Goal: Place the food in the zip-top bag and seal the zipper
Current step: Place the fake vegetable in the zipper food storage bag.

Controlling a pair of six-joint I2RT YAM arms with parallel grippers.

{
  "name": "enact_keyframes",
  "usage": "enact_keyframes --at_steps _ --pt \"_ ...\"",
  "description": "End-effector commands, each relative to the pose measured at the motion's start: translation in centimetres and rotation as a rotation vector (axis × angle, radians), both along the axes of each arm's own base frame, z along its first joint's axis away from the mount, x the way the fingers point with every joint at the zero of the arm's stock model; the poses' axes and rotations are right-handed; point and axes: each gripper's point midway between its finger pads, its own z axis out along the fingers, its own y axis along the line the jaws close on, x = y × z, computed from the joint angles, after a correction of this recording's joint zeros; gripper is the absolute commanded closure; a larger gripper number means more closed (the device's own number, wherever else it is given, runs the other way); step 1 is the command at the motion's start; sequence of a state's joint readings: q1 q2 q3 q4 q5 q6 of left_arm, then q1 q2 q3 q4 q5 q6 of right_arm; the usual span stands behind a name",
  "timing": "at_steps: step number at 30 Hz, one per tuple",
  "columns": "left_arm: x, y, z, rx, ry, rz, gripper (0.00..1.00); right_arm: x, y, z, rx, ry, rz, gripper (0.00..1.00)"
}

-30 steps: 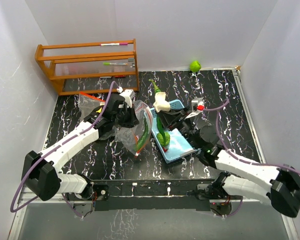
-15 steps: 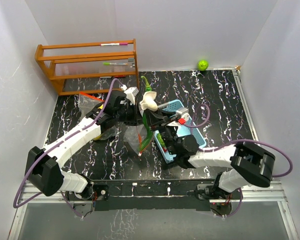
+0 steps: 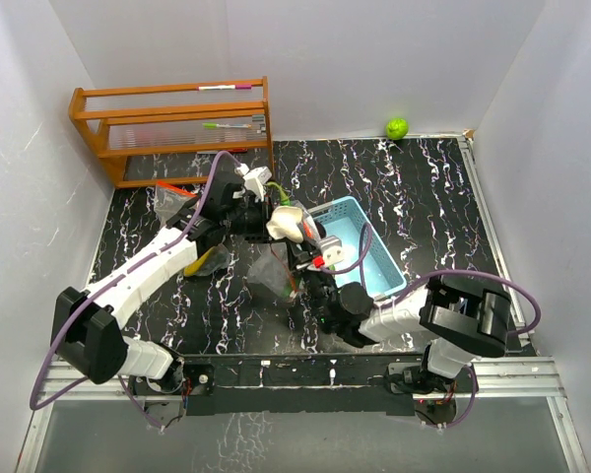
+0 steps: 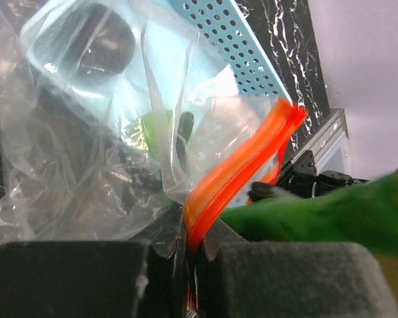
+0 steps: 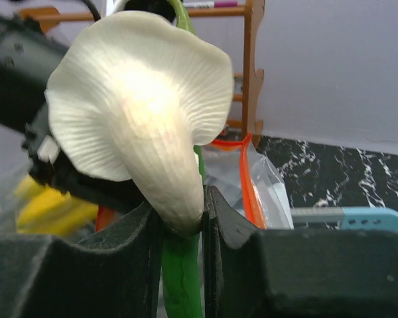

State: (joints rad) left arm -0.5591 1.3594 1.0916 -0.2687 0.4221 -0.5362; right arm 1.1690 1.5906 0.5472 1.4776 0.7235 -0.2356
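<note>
- Left claw (image 4: pixel 192 246): closed on the zipper (image 4: pixel 242 169). The red-orange strip runs up and to the right from between its dark pads.
- Zip-top bag (image 3: pixel 269 277): crinkled clear plastic hanging below the left claw, near the middle of the desk (image 3: pixel 414 187) and just left of the blue basket (image 3: pixel 369 251). The left wrist view shows the basket's perforated wall through the plastic.
- Right claw (image 5: pixel 182 228): clamped on two food pieces at once. One is the stem of a white mushroom piece (image 5: pixel 142 106). The other is a long green piece (image 5: pixel 181 278), which passes down between the pads.
- Position of the held food: in the top view the mushroom is just beside the left claw, above the bag. Whether the bag's mouth stands open cannot be told.
- Lime-green ball (image 3: pixel 397 128): alone at the far edge of the desk against the back wall, well apart from both arms.
- Second clear bag (image 3: pixel 202 261): lies left of the zip-top bag under the left arm, with yellow pieces showing through it.
- Wooden rack (image 3: pixel 172 123): stands in the far left corner.
</note>
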Motion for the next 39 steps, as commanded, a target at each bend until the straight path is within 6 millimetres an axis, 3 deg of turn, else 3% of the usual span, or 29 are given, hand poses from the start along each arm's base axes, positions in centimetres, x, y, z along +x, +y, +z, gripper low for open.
enact_keyframes --at_steps 1,9,17,21,24,27,32,35,39 --pt "0.9 -1.4 3.0 -0.088 -0.015 -0.028 1.00 -1.3 -4.9 3.8 0.278 -0.063 -0.081 0.92" --pt "1.3 -2.5 5.3 -0.173 -0.030 -0.034 1.00 -1.4 -6.3 1.1 0.273 0.028 -0.105 0.92" --pt "2.1 -2.6 6.3 -0.235 -0.051 0.019 1.00 -1.7 -3.8 -1.6 0.169 0.183 -0.010 0.89" --pt "2.0 -3.0 6.5 -0.274 -0.039 0.012 1.00 -1.5 -2.8 -0.4 0.117 0.137 0.005 0.88" --pt "2.2 -3.0 6.5 -0.278 -0.047 0.020 1.00 -1.6 -1.6 -0.7 0.076 0.157 0.043 0.87" --pt "2.0 -3.3 6.7 -0.298 -0.043 0.005 1.00 -1.3 -2.5 0.0 0.115 0.148 -0.002 0.87" --pt "1.3 -3.4 5.6 -0.316 0.003 -0.004 1.00 -0.4 -5.8 4.6 0.164 -0.026 -0.171 0.87" --pt "1.2 -3.3 5.0 -0.310 0.019 0.000 1.00 0.2 -5.8 6.5 0.198 -0.078 -0.204 0.87" --pt "0.6 -3.0 5.7 -0.327 0.008 0.009 1.00 0.2 -5.1 8.0 0.272 -0.116 -0.168 0.87"
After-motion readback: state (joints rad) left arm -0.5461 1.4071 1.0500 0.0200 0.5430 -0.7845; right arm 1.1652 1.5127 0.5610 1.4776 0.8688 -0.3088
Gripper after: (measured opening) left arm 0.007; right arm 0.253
